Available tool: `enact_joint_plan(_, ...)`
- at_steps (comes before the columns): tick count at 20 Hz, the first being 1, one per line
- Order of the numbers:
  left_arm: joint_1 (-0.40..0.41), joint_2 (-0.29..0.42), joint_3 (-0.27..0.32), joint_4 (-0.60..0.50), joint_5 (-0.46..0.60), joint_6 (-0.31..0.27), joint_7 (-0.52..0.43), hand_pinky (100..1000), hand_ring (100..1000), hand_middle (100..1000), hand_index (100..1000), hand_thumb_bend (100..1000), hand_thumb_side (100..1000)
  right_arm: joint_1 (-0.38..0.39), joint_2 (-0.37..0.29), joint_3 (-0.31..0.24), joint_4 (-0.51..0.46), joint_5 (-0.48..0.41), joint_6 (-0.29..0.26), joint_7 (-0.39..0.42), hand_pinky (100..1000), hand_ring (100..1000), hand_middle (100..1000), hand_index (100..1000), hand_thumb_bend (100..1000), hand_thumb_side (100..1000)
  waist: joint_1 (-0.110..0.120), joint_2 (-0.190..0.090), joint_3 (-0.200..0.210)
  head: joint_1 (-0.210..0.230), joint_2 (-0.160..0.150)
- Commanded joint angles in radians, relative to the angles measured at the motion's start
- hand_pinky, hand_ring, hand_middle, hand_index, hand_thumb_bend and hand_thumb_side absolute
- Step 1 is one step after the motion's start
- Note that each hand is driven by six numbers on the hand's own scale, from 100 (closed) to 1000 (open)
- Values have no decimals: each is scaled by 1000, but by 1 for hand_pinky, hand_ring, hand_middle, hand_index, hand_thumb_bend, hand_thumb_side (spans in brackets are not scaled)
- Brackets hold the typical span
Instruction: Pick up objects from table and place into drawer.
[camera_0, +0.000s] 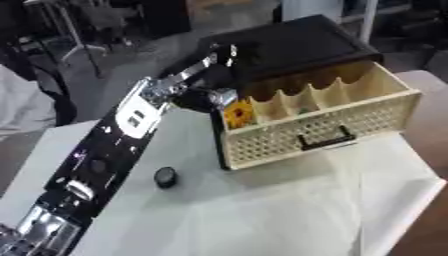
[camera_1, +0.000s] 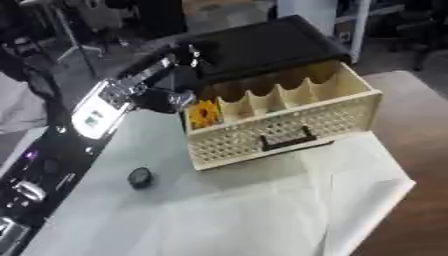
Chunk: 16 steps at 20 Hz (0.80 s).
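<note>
One arm was all you had in view: your left arm (camera_0: 131, 120) ran from the 7 o'clock corner up toward 12 o'clock, ending at the left hand (camera_0: 223, 52), which sat at the top left corner of the black cabinet (camera_0: 289, 45), against its dark edge. That hand's fingers were apart and held nothing, their bright tips showing against the black cabinet behind them. Your right hand did not show in either eye. The cream drawer (camera_0: 315, 135) stood pulled out toward 5 o'clock from under the cabinet, its front a lattice of small holes with a black handle (camera_0: 325, 140) at the middle. Scalloped dividers split the inside into compartments, and a yellow-orange object (camera_0: 238, 114) lay in the leftmost one, at the drawer's 9 o'clock end. A small round black object (camera_0: 165, 177) lay on the white table (camera_0: 262, 215) at about 7 o'clock from the drawer, well apart from it and just beside your forearm, not touching the hand.
</note>
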<state>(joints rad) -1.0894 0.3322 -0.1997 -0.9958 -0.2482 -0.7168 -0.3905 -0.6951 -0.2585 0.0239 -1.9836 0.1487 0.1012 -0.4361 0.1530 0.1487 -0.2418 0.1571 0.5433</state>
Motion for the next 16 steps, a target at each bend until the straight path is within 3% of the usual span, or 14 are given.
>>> enact_joint_plan(1, -14, 26, 13, -11, -20, -166, -126, 558, 781, 790, 966, 100, 548, -19, -6, -7, -16, -1, -2, -2, 225, 303, 288, 565, 868, 987, -8, -13, 0, 0, -2)
enact_joint_plan(7, -8, 20, 11, -52, 20, -136, -91, 501, 730, 743, 928, 100, 577, -19, -11, -8, -16, 2, -1, -4, 221, 304, 289, 566, 870, 979, -16, -16, 7, -3, 9)
enact_joint_plan(10, 0, 18, 20, -116, 61, -98, -51, 490, 707, 712, 891, 100, 648, -17, -22, -11, -16, 6, 0, -8, 218, 306, 291, 567, 872, 972, -23, -20, 22, -12, 27)
enact_joint_plan(12, 7, 22, 35, -163, 90, -70, -22, 490, 691, 691, 870, 100, 750, -16, -31, -14, -16, 10, -1, -14, 218, 307, 293, 569, 874, 964, -30, -25, 33, -20, 41)
enact_joint_plan(16, 42, 59, 41, -260, 149, -27, 38, 490, 687, 687, 861, 100, 788, -12, -54, -22, -16, 19, -2, -29, 213, 308, 294, 570, 878, 952, -47, -31, 58, -38, 57)
